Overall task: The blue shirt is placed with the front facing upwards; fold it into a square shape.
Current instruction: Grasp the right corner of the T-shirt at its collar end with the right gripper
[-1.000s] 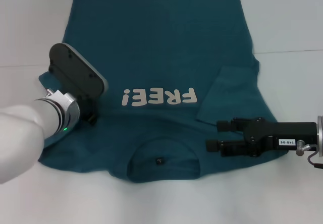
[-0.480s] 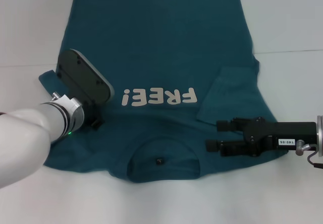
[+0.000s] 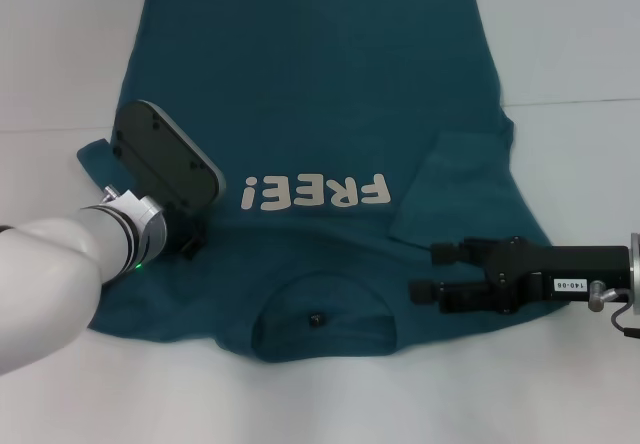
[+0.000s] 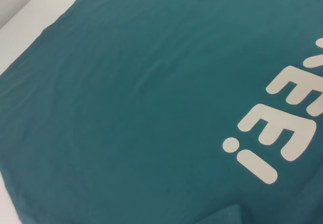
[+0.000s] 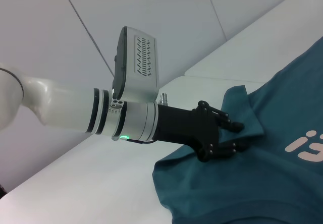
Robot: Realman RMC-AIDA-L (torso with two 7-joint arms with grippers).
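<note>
The blue shirt [image 3: 330, 114] lies flat on the white table [image 3: 580, 54], front side up, with the white "FREE!" lettering [image 3: 313, 193] across the chest and the collar with its small dark neck tag [image 3: 316, 318] at the near edge. The sleeve on the robot's right is folded inward over the body of the garment.

The left end effector [image 5: 224, 135] is positioned at the left sleeve; in the right wrist view its black fingers [image 5: 222, 117] are opening to release the sleeve fabric.

The right end effector [image 3: 428, 271] hovers over the right shoulder area of the shirt, beside the collar. Its two fingers [image 3: 440, 253] point toward the collar with a wide gap between them, holding nothing.
</note>
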